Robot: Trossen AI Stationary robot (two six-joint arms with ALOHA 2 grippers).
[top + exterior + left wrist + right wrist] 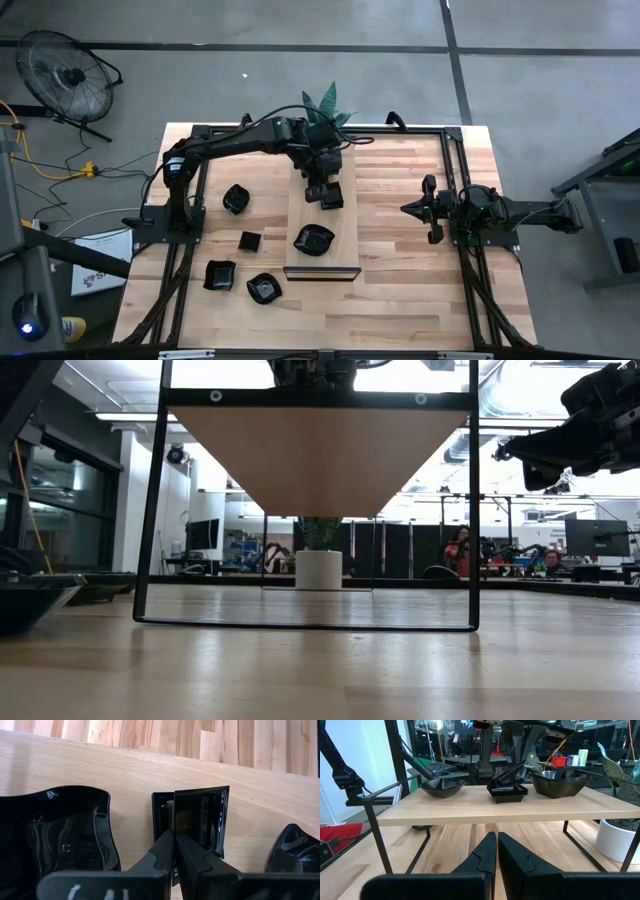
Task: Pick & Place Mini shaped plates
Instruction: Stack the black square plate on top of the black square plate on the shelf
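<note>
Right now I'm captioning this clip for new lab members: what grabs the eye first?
The left gripper over the raised pale wooden board, shut on a tilted square black plate above another square one. A wavy-rimmed dish sits nearer the board's front, more black dishes lie on the table to its left, and the right gripper waits shut at the right.

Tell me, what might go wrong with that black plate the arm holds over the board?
The left end effector pinches the square plate only by its rim, tilted, so it could slip or land crooked on the stack. The wavy plate sits close beside it and might get nudged off the raised board. The right end effector waits aside.
</note>
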